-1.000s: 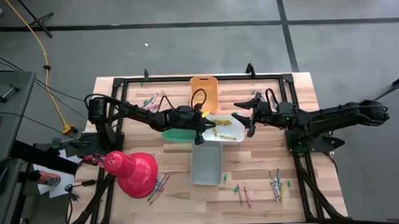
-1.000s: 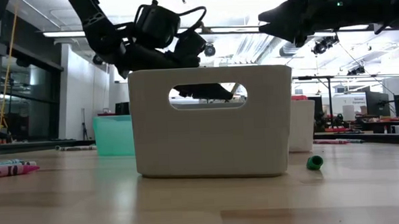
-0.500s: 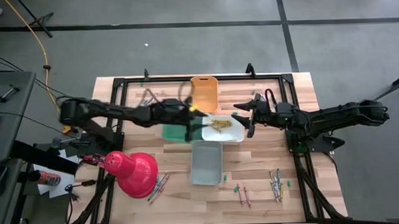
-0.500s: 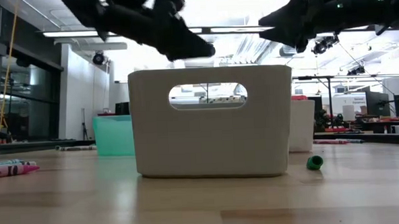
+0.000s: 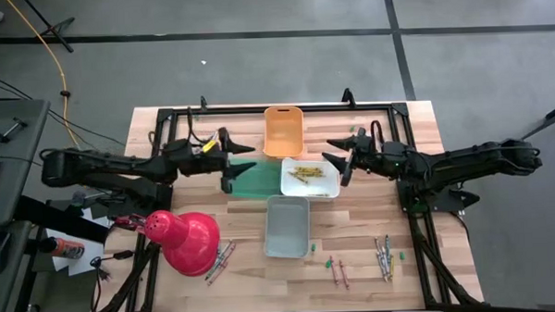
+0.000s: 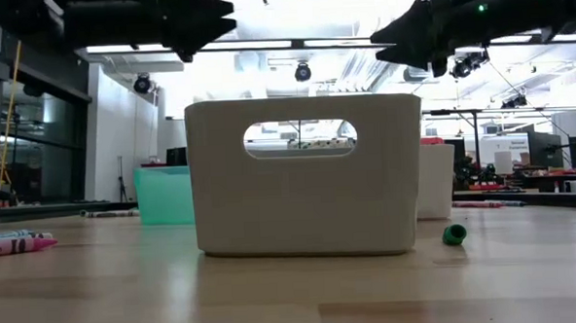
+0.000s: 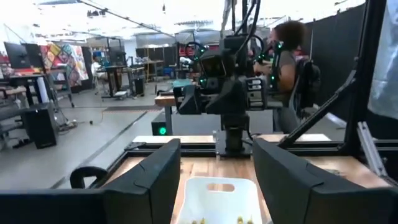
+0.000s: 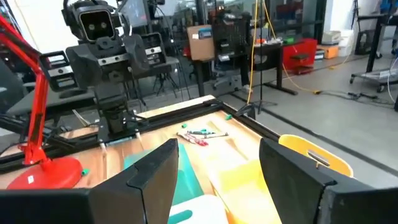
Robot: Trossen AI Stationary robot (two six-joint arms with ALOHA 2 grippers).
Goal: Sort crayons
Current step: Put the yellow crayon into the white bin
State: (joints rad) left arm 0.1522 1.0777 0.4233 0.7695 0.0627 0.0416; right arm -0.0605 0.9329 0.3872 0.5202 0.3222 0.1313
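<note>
Pulled back off the white bin (image 5: pixel 310 176), left gripper (image 5: pixel 242 158) hangs with fingers apart and empty above the green bin (image 5: pixel 256 181); yellow crayons (image 5: pixel 302 175) lie ahead; right gripper (image 5: pixel 336 156) waits beyond, spread

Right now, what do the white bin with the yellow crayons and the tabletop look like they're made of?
The white rectangular bin looks like moulded plastic: smooth, matte, rounded corners, probably thin-walled. The yellow crayons inside look like wax sticks, too small to confirm. The tabletop looks like light wooden planks with visible grain and seams.
</note>
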